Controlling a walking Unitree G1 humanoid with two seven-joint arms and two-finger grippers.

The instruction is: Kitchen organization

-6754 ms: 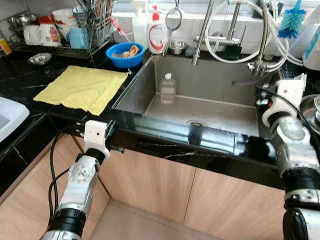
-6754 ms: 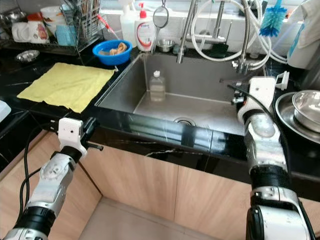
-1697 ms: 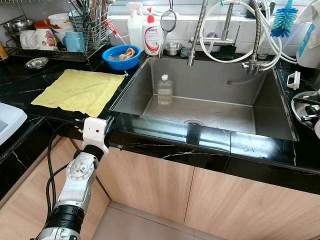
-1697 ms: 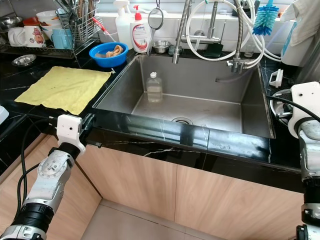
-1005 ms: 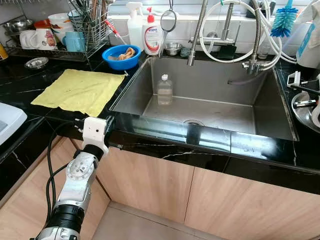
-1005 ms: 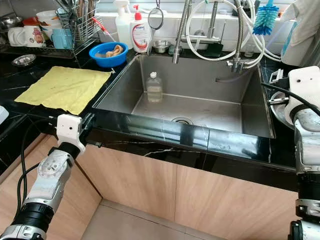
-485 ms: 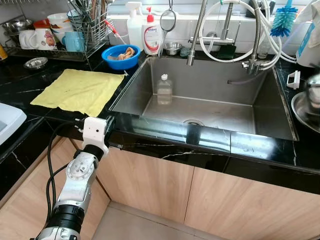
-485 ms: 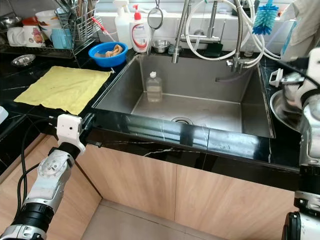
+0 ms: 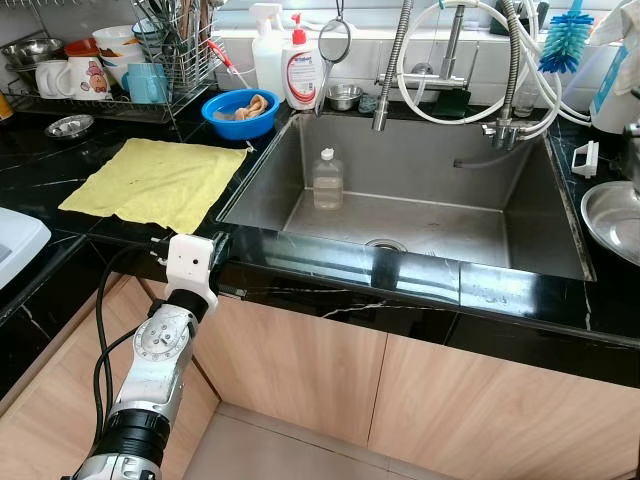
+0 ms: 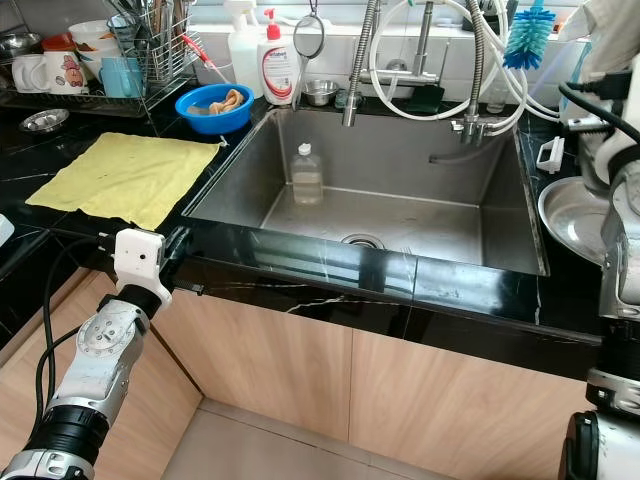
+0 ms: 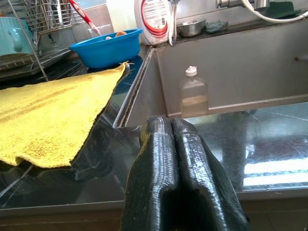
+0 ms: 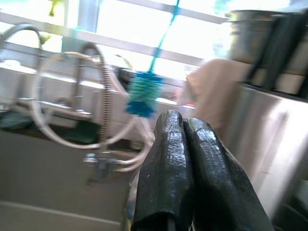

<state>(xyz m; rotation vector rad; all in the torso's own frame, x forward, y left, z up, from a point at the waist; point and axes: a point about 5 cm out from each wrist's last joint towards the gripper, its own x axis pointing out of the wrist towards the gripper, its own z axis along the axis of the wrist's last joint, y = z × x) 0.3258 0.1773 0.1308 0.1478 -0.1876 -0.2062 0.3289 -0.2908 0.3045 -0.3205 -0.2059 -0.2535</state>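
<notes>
From the head camera I see my left arm held low against the front edge of the black counter (image 9: 420, 285), its wrist block just below the yellow cloth (image 9: 155, 180). The left gripper (image 11: 173, 127) has its 2 fingers pressed flat together with nothing between them, pointing over the counter edge toward the sink (image 9: 560, 215). That wrist view gives me a close look at the small clear bottle (image 11: 193, 92) standing upright on the sink floor near the left wall, with the blue bowl (image 11: 106, 46) beyond the cloth.

The head views add what the wrist misses: the dish rack (image 9: 110, 65) with mugs at the back left, 2 soap bottles (image 9: 285, 62) behind the sink's left corner, and a round steel plate (image 10: 572, 218) on the counter right of the sink.

My right arm (image 10: 625, 210) is raised at the right edge, above that plate. The right gripper (image 12: 185, 125) is closed on a steel bowl; its own camera looks toward the faucet hoses (image 12: 96, 110) and the blue-green bottle brush (image 12: 143, 93) hanging by the window, with blurred steel pots alongside.
</notes>
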